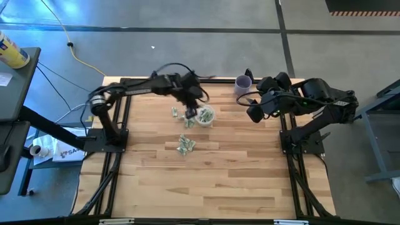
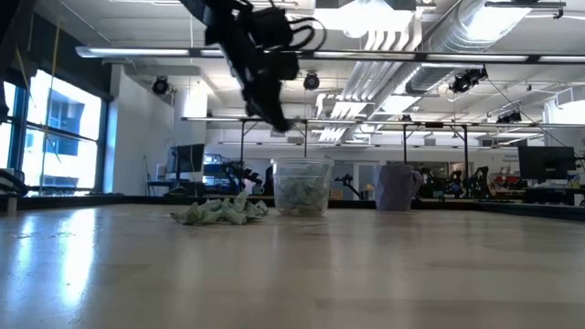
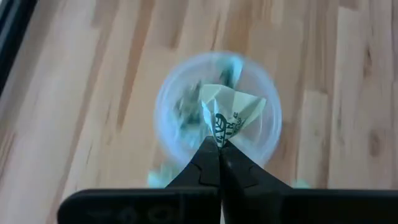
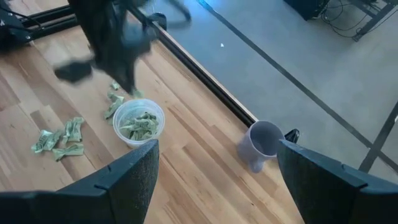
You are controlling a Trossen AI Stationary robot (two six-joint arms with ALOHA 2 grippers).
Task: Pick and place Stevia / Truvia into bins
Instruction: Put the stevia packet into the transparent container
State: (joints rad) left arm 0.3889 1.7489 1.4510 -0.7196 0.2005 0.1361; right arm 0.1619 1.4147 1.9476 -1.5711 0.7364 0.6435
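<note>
My left fingers (image 3: 219, 163) are clenched on one pale green and white paper sweetener packet (image 3: 229, 115), crumpled, with a dark leaf mark showing. I hold it directly over the small clear plastic cup with a round rim (image 3: 216, 112), whose bottom is already covered with more packets (image 4: 139, 125). In the high view this cup (image 1: 205, 115) stands on the light wooden desk (image 1: 206, 181) just past its centre toward twelve o'clock, with my left gripper (image 1: 195, 105) above it. A small heap of crumpled packets (image 1: 185, 144) lies near the cup at about seven o'clock from it, and a few loose ones (image 1: 178, 113) lie just beside it at nine o'clock. My right fingers (image 4: 214, 177) are spread wide and hold nothing, raised near the desk's two o'clock corner (image 1: 255, 112). A purple cup (image 1: 243, 83) stands beyond, at the desk's far edge.
</note>
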